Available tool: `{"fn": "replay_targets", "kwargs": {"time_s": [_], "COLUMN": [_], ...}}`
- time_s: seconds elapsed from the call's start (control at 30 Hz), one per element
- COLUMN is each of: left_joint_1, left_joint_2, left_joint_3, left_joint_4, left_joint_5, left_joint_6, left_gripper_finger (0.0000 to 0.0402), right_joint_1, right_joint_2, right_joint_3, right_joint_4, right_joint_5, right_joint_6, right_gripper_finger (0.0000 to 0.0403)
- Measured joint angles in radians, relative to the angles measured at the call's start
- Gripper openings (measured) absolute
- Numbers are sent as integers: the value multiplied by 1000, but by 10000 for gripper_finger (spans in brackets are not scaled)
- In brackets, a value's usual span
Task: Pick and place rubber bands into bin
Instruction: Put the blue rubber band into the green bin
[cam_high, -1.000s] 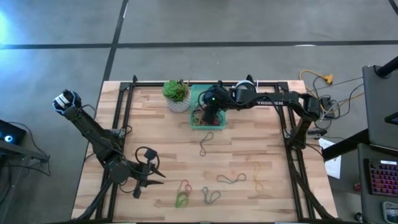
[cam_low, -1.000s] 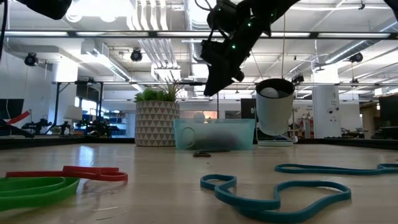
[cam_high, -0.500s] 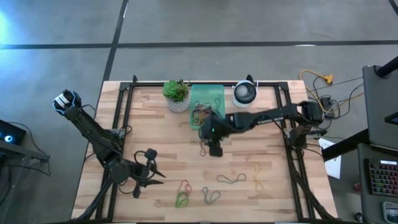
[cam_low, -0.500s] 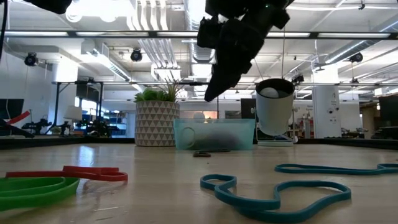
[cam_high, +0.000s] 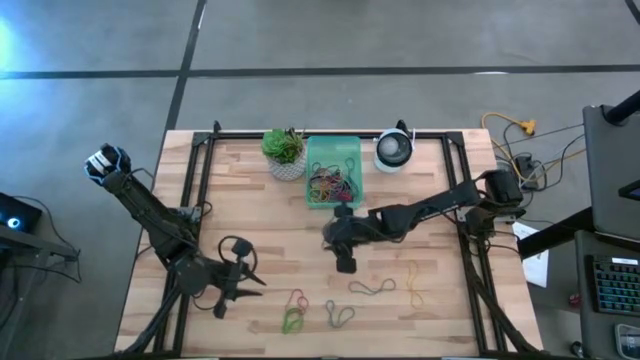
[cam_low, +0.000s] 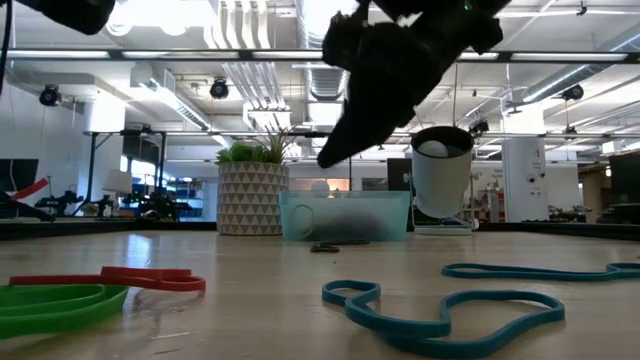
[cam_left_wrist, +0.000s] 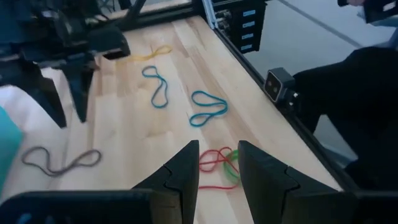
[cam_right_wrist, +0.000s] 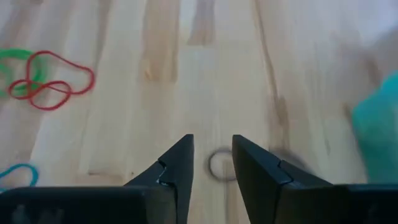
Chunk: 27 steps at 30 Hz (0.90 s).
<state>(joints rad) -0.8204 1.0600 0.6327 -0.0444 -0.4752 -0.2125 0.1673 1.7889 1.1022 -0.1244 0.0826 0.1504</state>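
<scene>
Moved: right gripper (cam_high: 345, 263) has swung from over the bin (cam_high: 318, 200) out to mid-table, nearer the front; left arm unchanged.
Right gripper: hangs above the boards over a grey-brown band (cam_right_wrist: 219, 164); its two dark wedge fingers stand a little apart with nothing between them. In the right wrist view the loop shows in the gap below the tips, not touched.
Left gripper (cam_left_wrist: 217, 163): parked at the near left of the table, fingers slightly parted, holding nothing.
Bin: translucent mint-green tray, rectangular, low walls, at the far middle of the table between the plant pot (cam_high: 285, 165) and the round white device (cam_high: 394, 150). A tangle of thin red, brown and dark loops lies inside.
Bands on table: a red loop (cam_high: 298, 300) tangled with a green one (cam_high: 291, 321) at the near edge; a teal loop (cam_high: 338, 314) just right of them; a dark teal loop (cam_high: 371, 288) farther right; a yellow one (cam_high: 414, 284) right again. All thin, limp, lying flat in folded figure shapes.
Table (cam_high: 250, 230): pale wood planks with visible grain, black metal frame along the left, right and far sides.
Pot: white with a triangle pattern, spiky green plant, touching or just beside the bin's left wall.
</scene>
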Motion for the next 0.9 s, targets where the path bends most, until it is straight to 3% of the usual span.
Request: {"fn": "replay_targets", "kwargs": {"time_s": [0.27, 0.4, 0.9], "left_joint_1": [-1, -1, 0], "left_joint_2": [90, 130, 125], "left_joint_3": [0, 2, 8], "left_joint_4": [4, 8, 15], "left_joint_5": [51, 51, 51], "left_joint_6": [-72, -70, -69], "left_gripper_finger": [96, 96, 96], "right_joint_1": [43, 101, 230], "right_joint_2": [0, 0, 2], "right_joint_3": [-65, -83, -104], "right_joint_4": [-153, -228, -186], "right_joint_5": [-150, -144, -30], "right_joint_6": [244, 304, 350], "right_gripper_finger": [94, 89, 70]}}
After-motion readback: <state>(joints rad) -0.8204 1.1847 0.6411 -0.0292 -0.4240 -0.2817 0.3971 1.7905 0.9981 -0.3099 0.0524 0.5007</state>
